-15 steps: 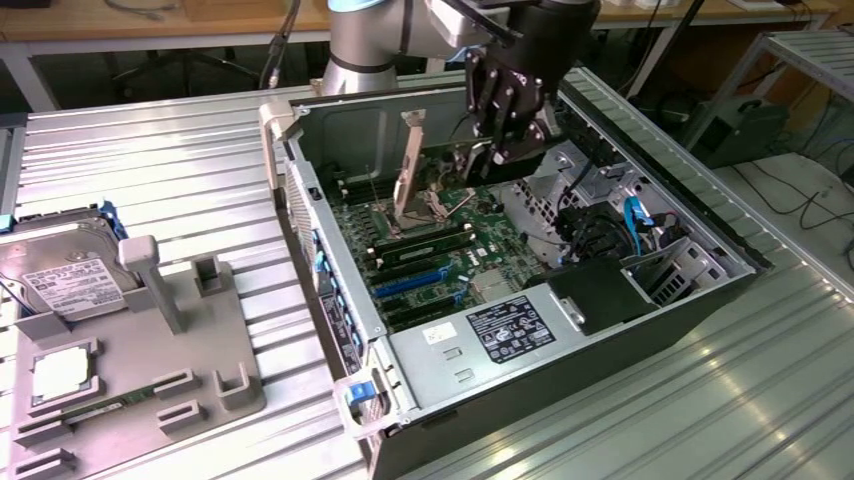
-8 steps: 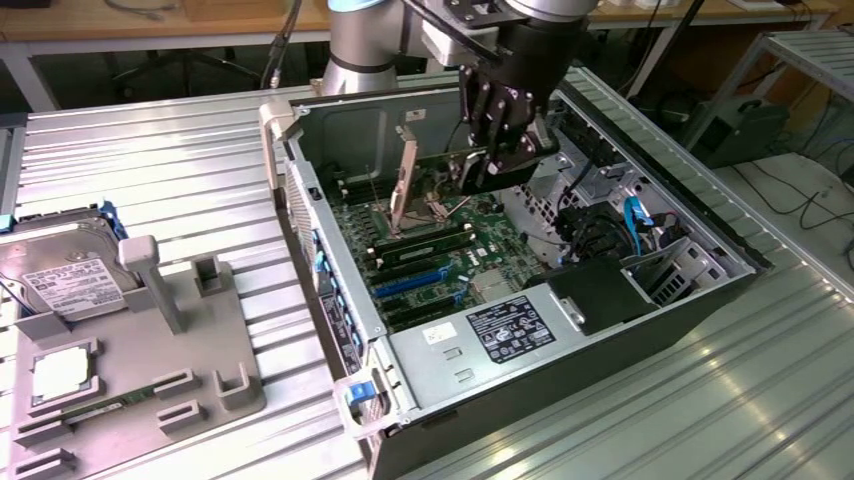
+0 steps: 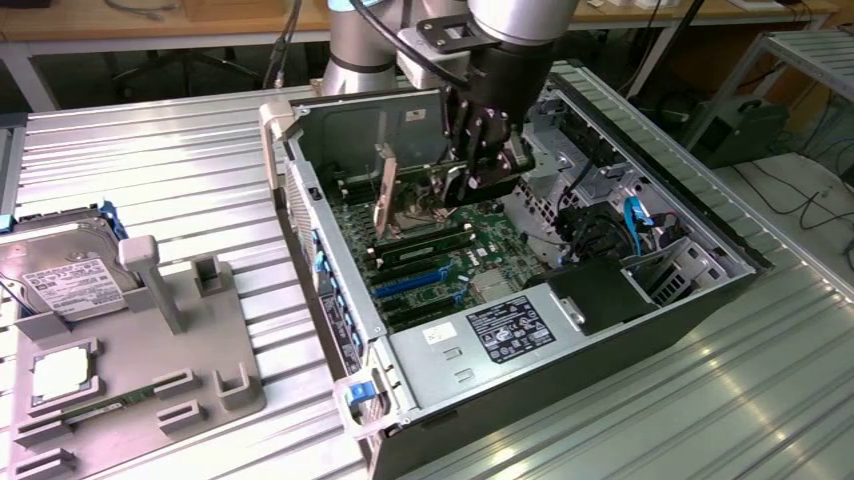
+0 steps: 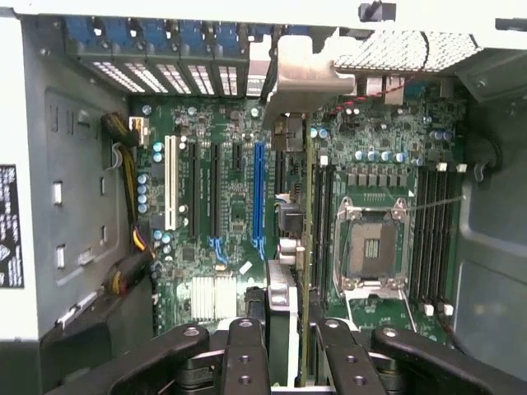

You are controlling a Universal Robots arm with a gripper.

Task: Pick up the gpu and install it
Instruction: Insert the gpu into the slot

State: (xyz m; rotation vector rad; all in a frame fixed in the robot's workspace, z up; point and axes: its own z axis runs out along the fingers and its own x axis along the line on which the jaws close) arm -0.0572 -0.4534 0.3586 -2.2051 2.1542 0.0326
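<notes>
1. At the exterior view's left stood the grey fixture [image 3: 147, 340], with the hard drive [image 3: 60, 280] and the green memory stick [image 3: 100, 408] in their places. No gpu lay on it, so the pick-up looked done.
2. Next came the open computer case [image 3: 307, 230], lying on its side with the motherboard [image 3: 441, 260] exposed.
3. Inside it, the gripper [image 4: 294, 350] hung low over the board. Its jaws were closed partway on the gpu [image 4: 305, 247], clamping the card on edge between the fingers.
4. The card's silver bracket [image 4: 300, 74] pointed at the rear slot covers.
5. The card stood just beside the blue expansion slot [image 4: 259, 189], towards the memory slots. From that angle I could not tell whether its edge had entered any slot, so I judged the installing unfinished.
</notes>
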